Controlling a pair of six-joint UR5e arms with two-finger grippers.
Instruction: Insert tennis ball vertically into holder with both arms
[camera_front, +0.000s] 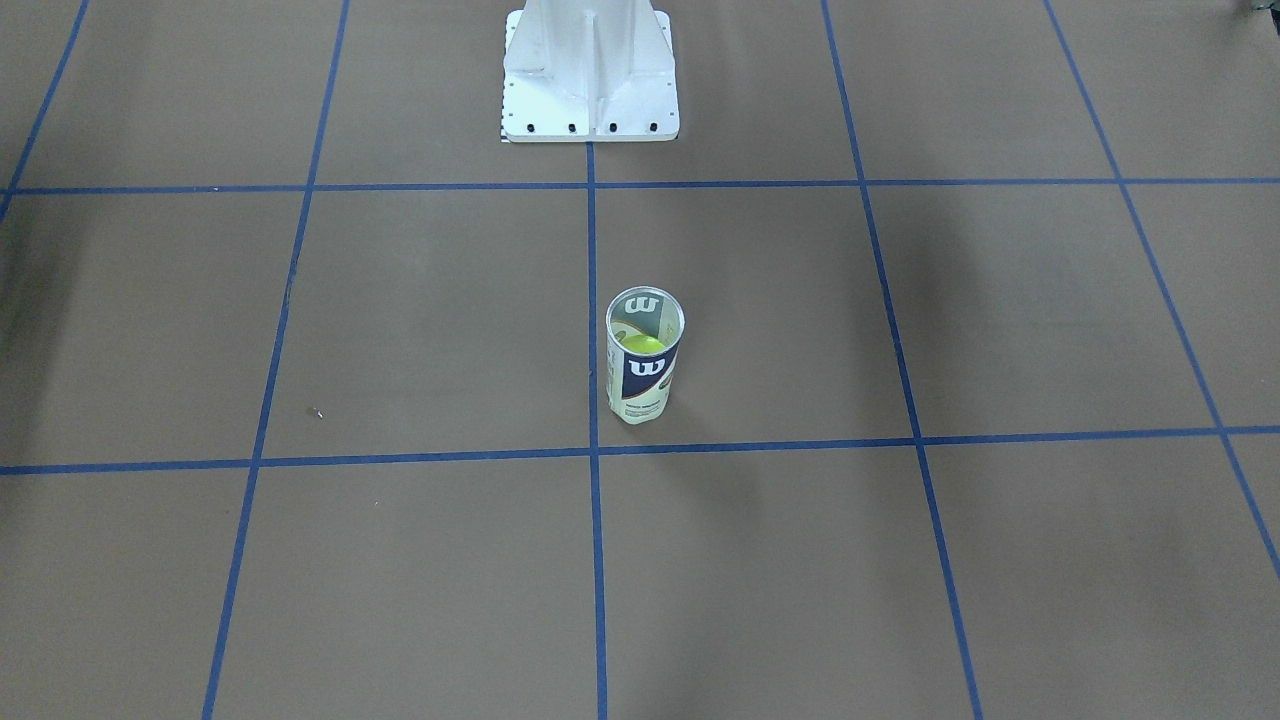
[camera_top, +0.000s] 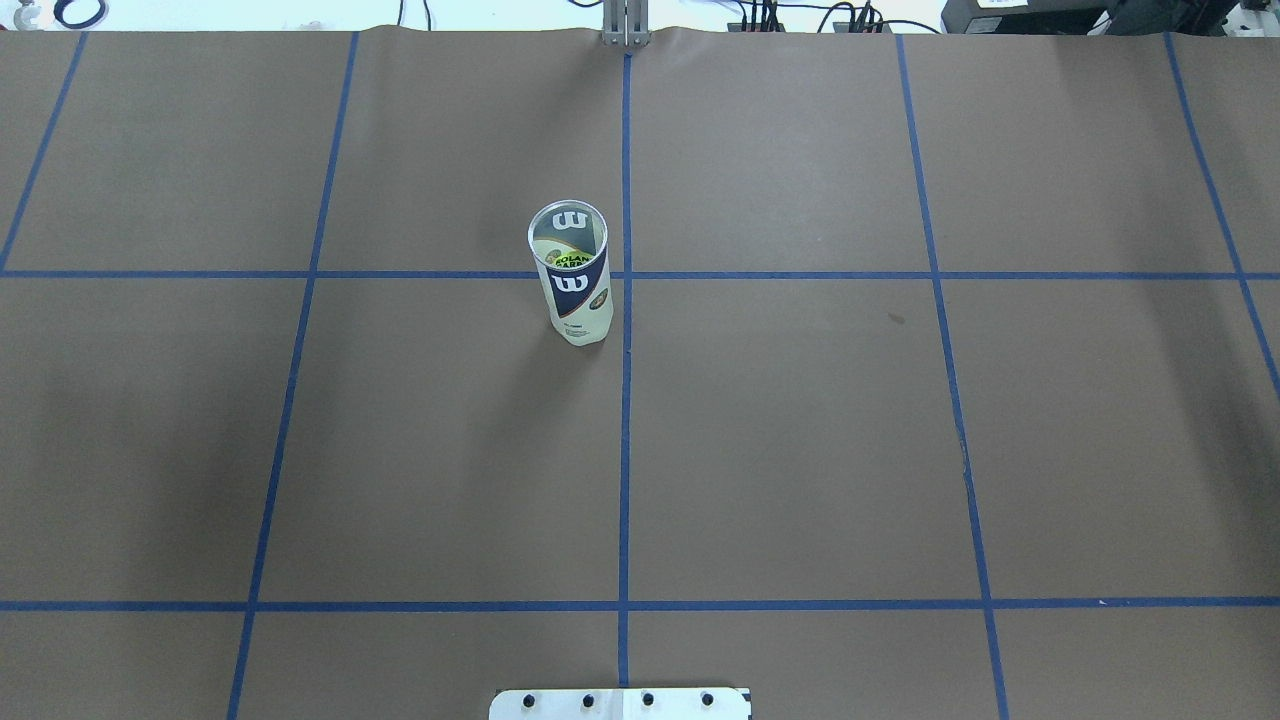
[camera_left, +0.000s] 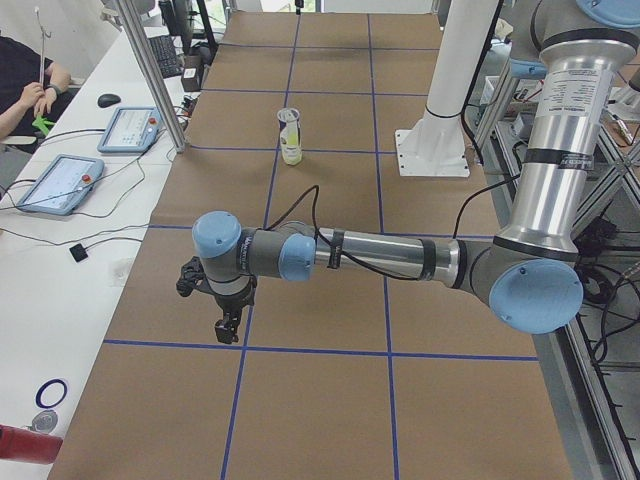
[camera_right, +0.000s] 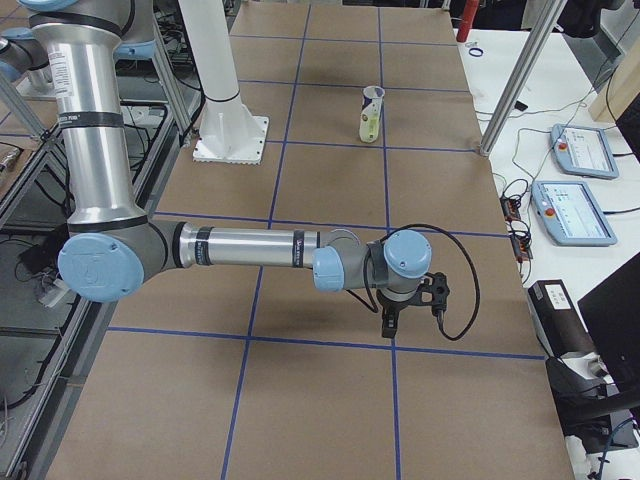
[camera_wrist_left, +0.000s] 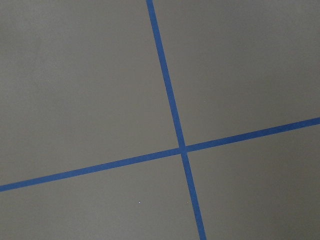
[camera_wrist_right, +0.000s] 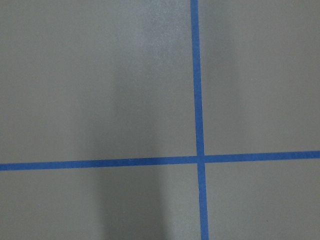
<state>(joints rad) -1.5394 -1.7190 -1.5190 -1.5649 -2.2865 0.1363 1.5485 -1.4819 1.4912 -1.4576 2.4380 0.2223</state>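
Observation:
The holder (camera_front: 645, 372), a clear can with a navy "W" label, stands upright near the table's middle, also seen in the overhead view (camera_top: 572, 285) and both side views (camera_left: 290, 135) (camera_right: 371, 113). A yellow-green tennis ball (camera_front: 642, 345) sits inside it, below the rim. My left gripper (camera_left: 225, 325) hangs fingers-down over the table's left end, far from the holder; it is open. My right gripper (camera_right: 392, 322) hangs the same way over the right end, and it is open too. Both wrist views show only brown table and blue tape.
The white pedestal base (camera_front: 590, 90) stands at the robot's side of the table. Blue tape lines (camera_top: 625, 400) divide the brown surface into squares. Side desks hold tablets (camera_left: 60, 183) (camera_right: 570, 210) and cables. A person (camera_left: 25, 80) sits at the left desk.

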